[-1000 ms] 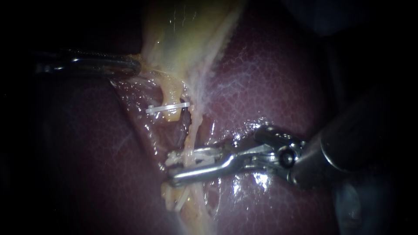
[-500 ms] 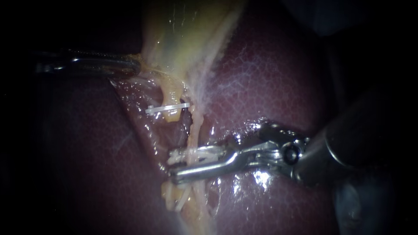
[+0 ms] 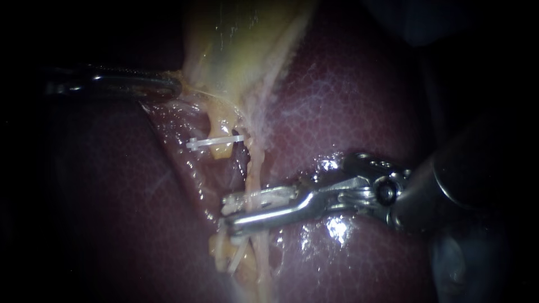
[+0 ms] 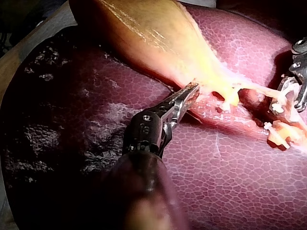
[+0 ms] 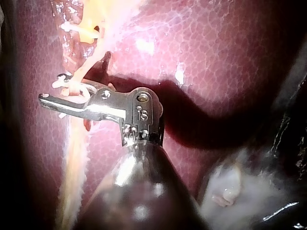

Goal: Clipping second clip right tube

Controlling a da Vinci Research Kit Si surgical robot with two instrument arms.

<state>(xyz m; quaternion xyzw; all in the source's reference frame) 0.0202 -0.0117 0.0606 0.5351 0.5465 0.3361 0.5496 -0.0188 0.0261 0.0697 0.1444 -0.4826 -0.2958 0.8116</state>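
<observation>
- Two jaws of your right instrument (image 3: 227,214) stand slightly apart astride the right tube (image 3: 251,174), with a clip (image 3: 264,196) loaded between them. Close off-square and it may catch only part of the tube.
- Dragging sideways could tear this thin tube.
- Your left instrument (image 3: 174,87) is clamped on the gallbladder (image 3: 236,50). If it slips, tension drops and the tube shifts.
</observation>
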